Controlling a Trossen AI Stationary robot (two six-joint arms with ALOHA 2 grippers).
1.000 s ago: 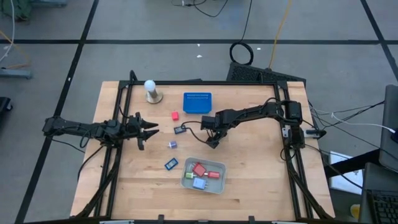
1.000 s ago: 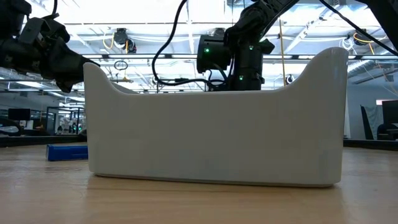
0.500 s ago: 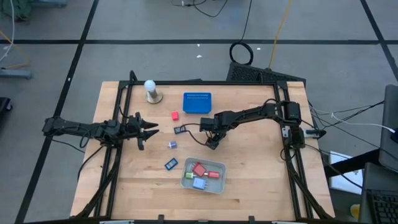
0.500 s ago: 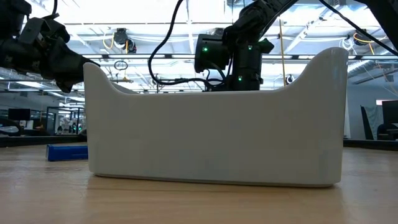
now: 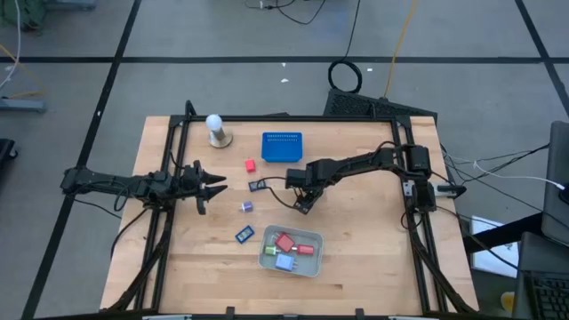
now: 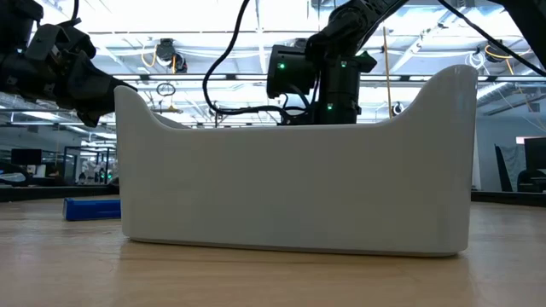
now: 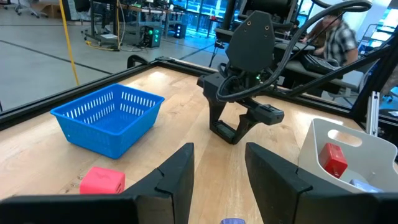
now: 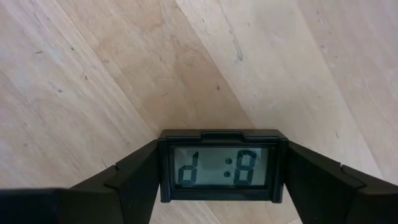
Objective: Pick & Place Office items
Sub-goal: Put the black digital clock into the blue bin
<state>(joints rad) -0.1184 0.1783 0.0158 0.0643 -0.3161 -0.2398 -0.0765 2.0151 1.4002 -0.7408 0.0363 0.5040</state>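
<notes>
The right gripper hangs over the middle of the table, just beyond the white tray, and its wrist view shows it pinching a small black digital clock by the two short ends, one finger against each side of the case, with the display facing the camera and bare wood below. Judging from its look, this clock is a light, rigid plastic block with smooth sides, so it should need only a modest squeeze; the risk is that it slips or twists if the hold is off centre, and the clear display face is the part best left untouched. Holding it across the ends, as here, seems the sound choice. The tray already holds a red piece, a second red one, a green one and a light blue one. Loose on the table are a red block near the blue perforated basket, a small black item, a purple piece and a blue-faced one; all look equally small, stiff and light, best taken across their narrow flat sides. The left gripper waits at the table's left edge with its fingers spread apart and nothing between them.
</notes>
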